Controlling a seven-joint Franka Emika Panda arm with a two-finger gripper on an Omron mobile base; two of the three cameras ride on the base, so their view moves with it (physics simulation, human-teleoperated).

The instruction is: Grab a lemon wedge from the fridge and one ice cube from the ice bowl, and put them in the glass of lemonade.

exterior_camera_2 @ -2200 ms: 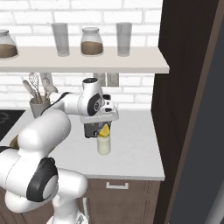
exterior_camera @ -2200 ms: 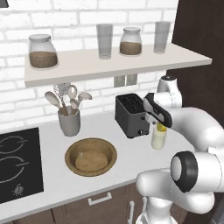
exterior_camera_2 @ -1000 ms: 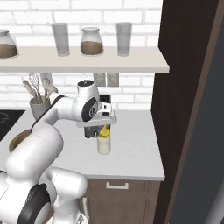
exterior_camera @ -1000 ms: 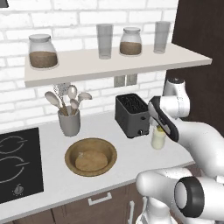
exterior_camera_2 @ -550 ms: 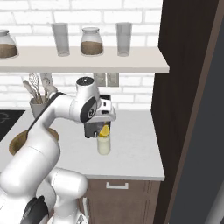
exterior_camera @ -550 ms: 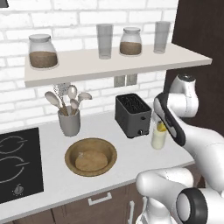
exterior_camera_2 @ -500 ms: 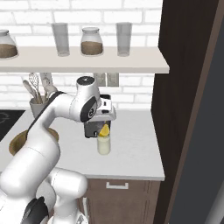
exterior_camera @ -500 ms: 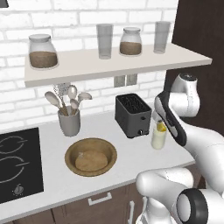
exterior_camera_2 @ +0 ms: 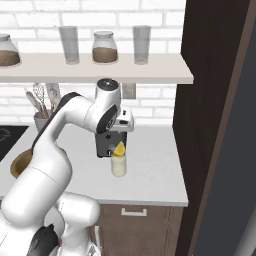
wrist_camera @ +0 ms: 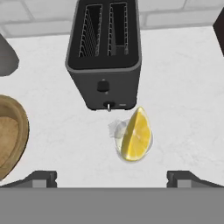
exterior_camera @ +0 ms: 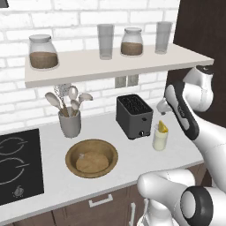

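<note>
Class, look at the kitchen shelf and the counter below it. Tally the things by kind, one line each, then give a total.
Lidded jars: 2
Tall empty glasses: 2
Toaster: 1
Utensil cup: 1
Wooden bowl: 1
Glass of lemonade: 1
Lemon wedge: 1
Total: 9

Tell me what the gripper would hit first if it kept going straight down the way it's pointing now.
Most likely the lemon wedge sitting in the glass of lemonade. The open gripper points down at the counter, with the wedge close to its line; exact depth is hard to judge.
</note>
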